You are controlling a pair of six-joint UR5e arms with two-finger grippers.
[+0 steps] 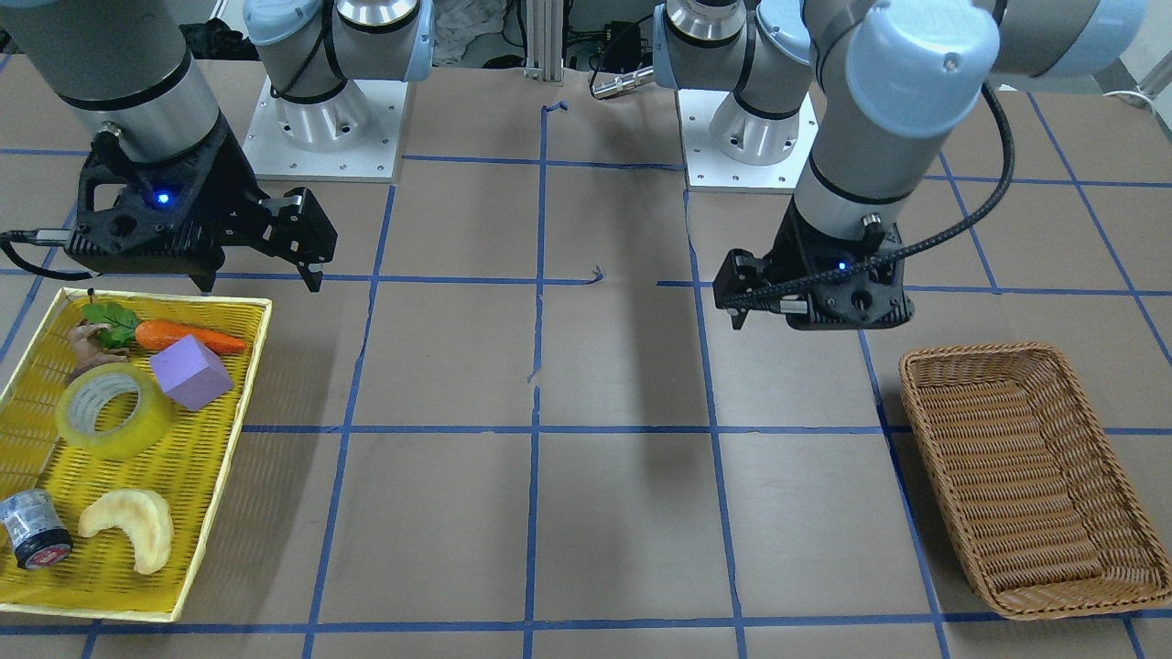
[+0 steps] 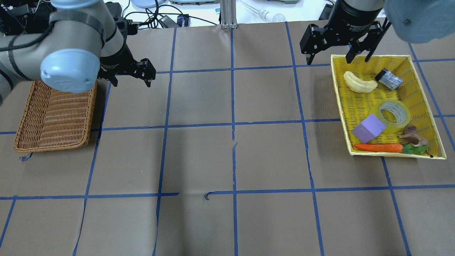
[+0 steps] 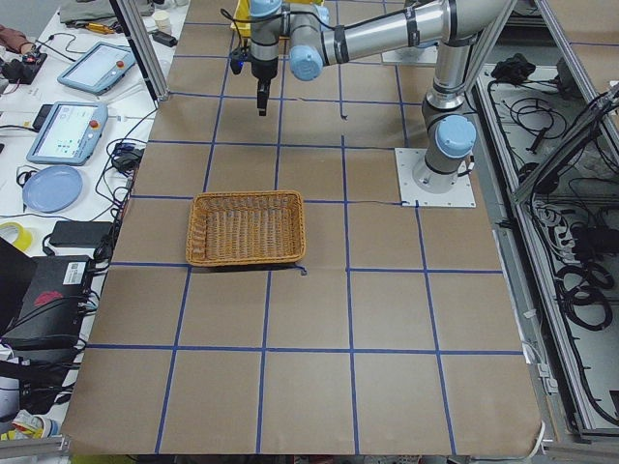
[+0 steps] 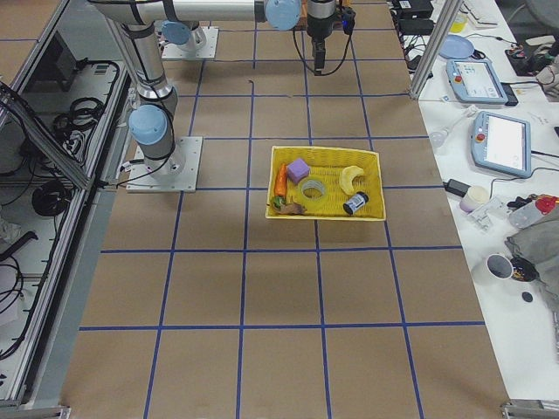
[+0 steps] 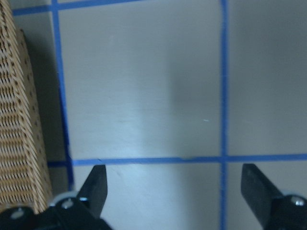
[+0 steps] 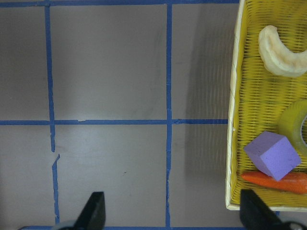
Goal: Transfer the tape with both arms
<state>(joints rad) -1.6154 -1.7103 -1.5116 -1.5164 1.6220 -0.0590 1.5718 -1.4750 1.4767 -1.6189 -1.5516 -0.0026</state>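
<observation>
The yellow translucent tape roll [image 1: 114, 412] lies flat in the yellow tray [image 1: 240, 403], beside a purple block [image 1: 189, 371]. It also shows in the overhead view [image 2: 393, 113] and at the right edge of the right wrist view [image 6: 298, 125]. My right gripper [image 1: 261, 277] is open and empty. It hovers just outside the tray's end nearest the robot base [image 2: 330, 61], apart from the tape [image 6: 172, 213]. My left gripper [image 1: 806, 322] is open and empty above bare table beside the brown wicker basket [image 1: 1035, 476] [image 2: 132, 81] [image 5: 175, 191].
The tray also holds a carrot [image 1: 188, 337], a pale crescent pastry [image 1: 128, 529], a small grey can with a red-black lid [image 1: 32, 529] and a brown figure [image 1: 84, 340]. The wicker basket [image 2: 53, 117] holds nothing. Blue tape lines grid the brown table.
</observation>
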